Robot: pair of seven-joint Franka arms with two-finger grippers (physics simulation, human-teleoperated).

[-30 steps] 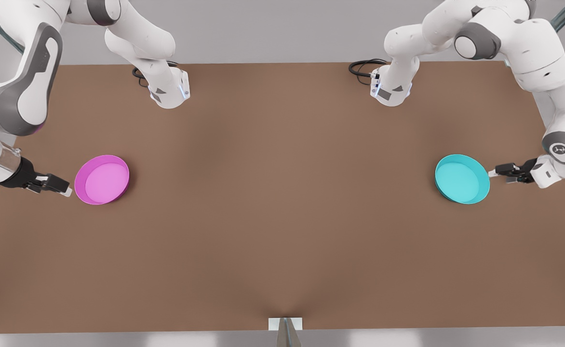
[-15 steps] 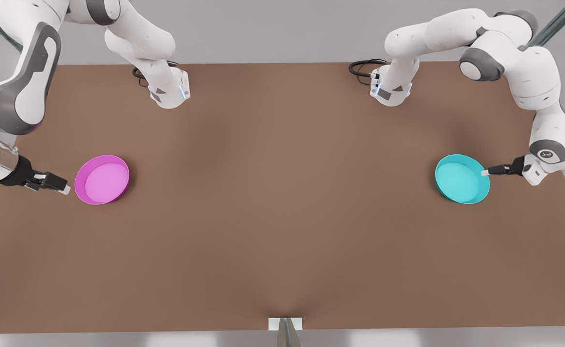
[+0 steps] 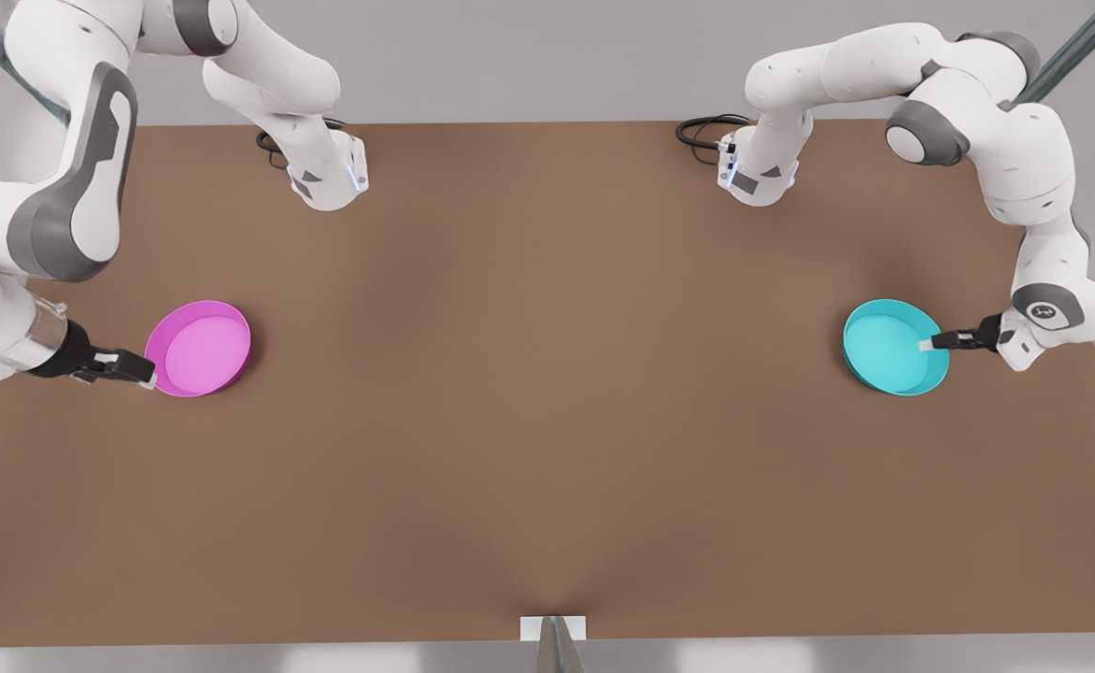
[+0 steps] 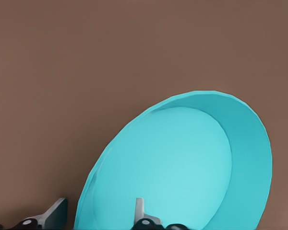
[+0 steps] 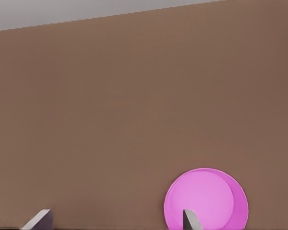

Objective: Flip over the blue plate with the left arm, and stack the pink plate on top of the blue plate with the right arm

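Note:
The blue plate (image 3: 891, 348) lies rim-up on the brown table at the front view's right. My left gripper (image 3: 928, 344) reaches it from the outer side. It is open, with one finger inside the blue plate (image 4: 182, 167) and the other outside its rim, so the left gripper (image 4: 98, 214) straddles the wall. The pink plate (image 3: 200, 348) lies rim-up at the front view's left. My right gripper (image 3: 144, 376) is low at its outer edge and open. In the right wrist view the right gripper (image 5: 114, 220) has one finger in front of the pink plate (image 5: 206, 197).
Both arm bases (image 3: 328, 178) (image 3: 758, 173) stand at the table's far edge with black cables (image 3: 702, 131) beside them. A small white bracket (image 3: 553, 628) sits at the middle of the near edge. Bare brown table (image 3: 547, 374) spans the wide gap between the plates.
My left gripper has turned and slid inward until its fingers straddle the blue plate's rim. My right gripper has closed the gap to the pink plate's edge. Neither plate has moved.

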